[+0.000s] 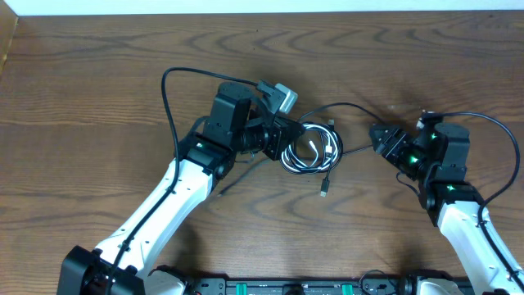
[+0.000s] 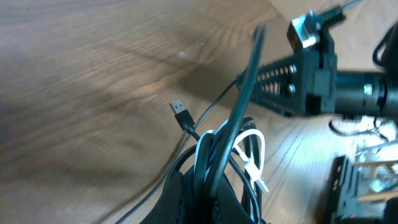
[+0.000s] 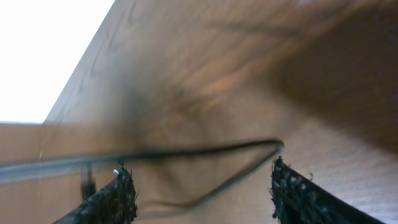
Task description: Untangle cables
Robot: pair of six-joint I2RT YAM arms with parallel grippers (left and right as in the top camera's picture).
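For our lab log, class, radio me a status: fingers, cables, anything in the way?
Left fingers shut on the cables. Right fingers open, a black cable loose ahead of them. Cables tangled. No obstacle seen.

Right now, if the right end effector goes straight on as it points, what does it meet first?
Probably the thin black cable crossing ahead of the right end effector, then the tangled bundle; depth is unclear.

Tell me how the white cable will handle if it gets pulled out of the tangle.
Probably floppy: the white cable lies in loose curls. Likely light, since it looks thin. It may drag the black cables along rather than slip free, because its loops sit woven among them near the shut left claw.
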